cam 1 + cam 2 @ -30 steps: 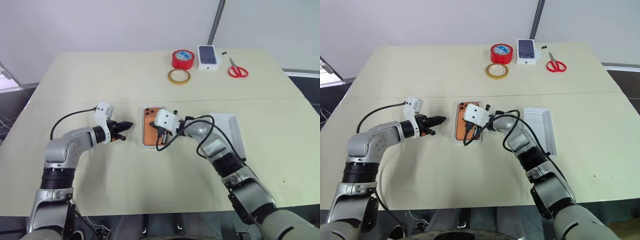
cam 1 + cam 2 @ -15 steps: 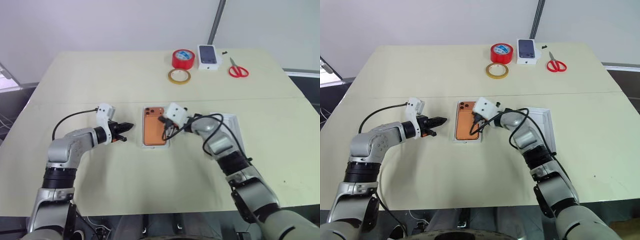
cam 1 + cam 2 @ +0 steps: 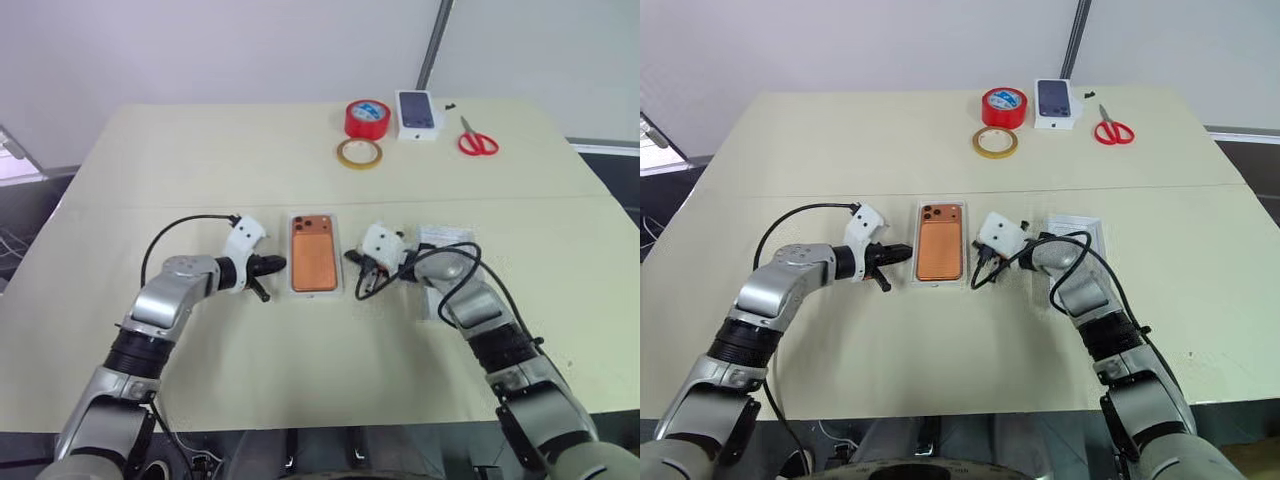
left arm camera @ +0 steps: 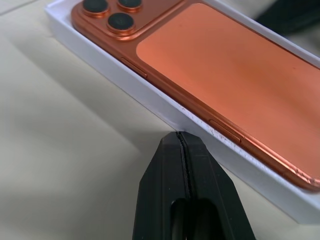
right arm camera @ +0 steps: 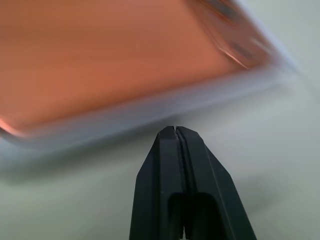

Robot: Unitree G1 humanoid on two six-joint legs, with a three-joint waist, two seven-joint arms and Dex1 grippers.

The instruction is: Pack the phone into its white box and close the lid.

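Observation:
The orange phone (image 3: pixel 313 254) lies camera side up inside the shallow white box (image 3: pixel 340 262) at the table's middle. My left gripper (image 3: pixel 279 264) is shut and empty, its tip at the box's left wall; in the left wrist view the fingertips (image 4: pixel 179 135) sit right against that white wall (image 4: pixel 165 111). My right gripper (image 3: pixel 350 256) is shut and empty just off the box's right side, facing the phone (image 5: pixel 100 50). A shallow white rectangular piece (image 3: pixel 1076 225) lies partly hidden behind my right forearm; I cannot tell whether it is the lid.
At the table's far edge sit a red tape roll (image 3: pixel 366 117), a thin yellowish tape ring (image 3: pixel 358 152), a small white box with a dark phone picture (image 3: pixel 417 113) and red scissors (image 3: pixel 478 143). A seam crosses the table just beyond the box.
My right gripper has drawn off the phone to the box's right side, leaving the phone uncovered. My left gripper has swung right, up to the box's left wall.

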